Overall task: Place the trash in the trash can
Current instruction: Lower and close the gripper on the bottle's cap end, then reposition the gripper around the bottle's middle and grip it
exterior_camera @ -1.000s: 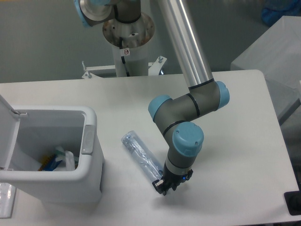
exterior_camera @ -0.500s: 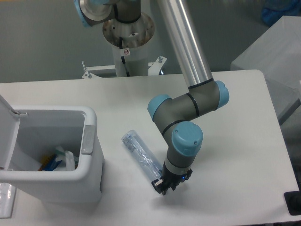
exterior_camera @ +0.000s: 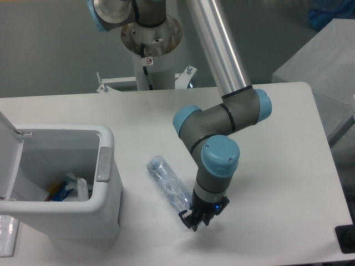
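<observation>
Since the earlier frames, the wrist has risen slightly, and the clear crushed bottle has turned a little, its upper end now sitting lower on the desk. Hand is low over the desk at the bottle's near end; whether its fingers are apart or clamped on the bottle cannot be told from this view. Bottle lies diagonally on the desk, just right of the white trash can. Trash can stands at the left edge with its lid flipped up. Crumpled white wrapper and other coloured scraps lie inside it.
</observation>
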